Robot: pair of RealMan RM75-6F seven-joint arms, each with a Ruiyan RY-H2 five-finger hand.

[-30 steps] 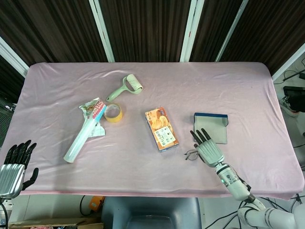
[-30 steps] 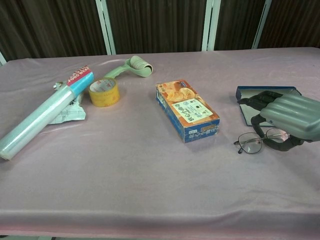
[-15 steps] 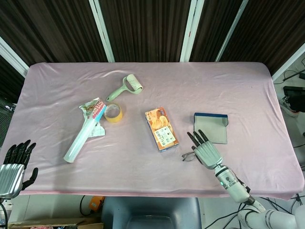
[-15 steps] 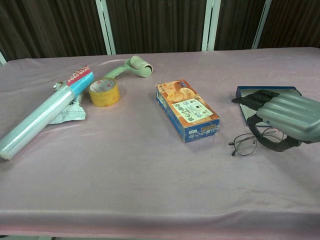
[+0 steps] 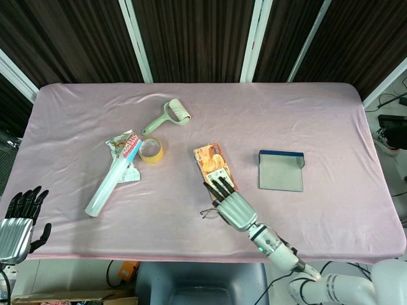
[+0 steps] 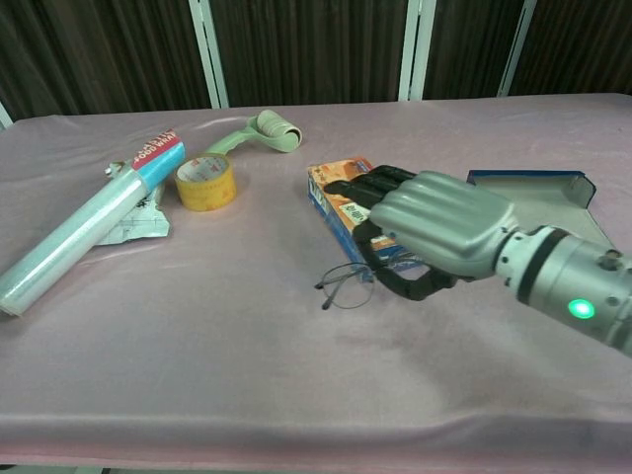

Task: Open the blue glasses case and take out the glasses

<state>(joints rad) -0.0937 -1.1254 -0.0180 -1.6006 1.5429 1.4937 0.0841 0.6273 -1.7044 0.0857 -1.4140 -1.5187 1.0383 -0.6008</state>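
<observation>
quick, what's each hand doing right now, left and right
Left hand: open, holding nothing, at the table's near left edge.
Right hand: holding the glasses, in front of the snack box.

text: none legible | tape roll [image 6: 204, 182], box [image 5: 214, 166], wrap label [image 6: 157, 151]: print unreadable

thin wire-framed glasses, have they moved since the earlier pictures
Yes. The thin wire-framed glasses, held by the right hand, have moved left: earlier they lay near the open blue glasses case, now they are in front of the orange snack box.
</observation>
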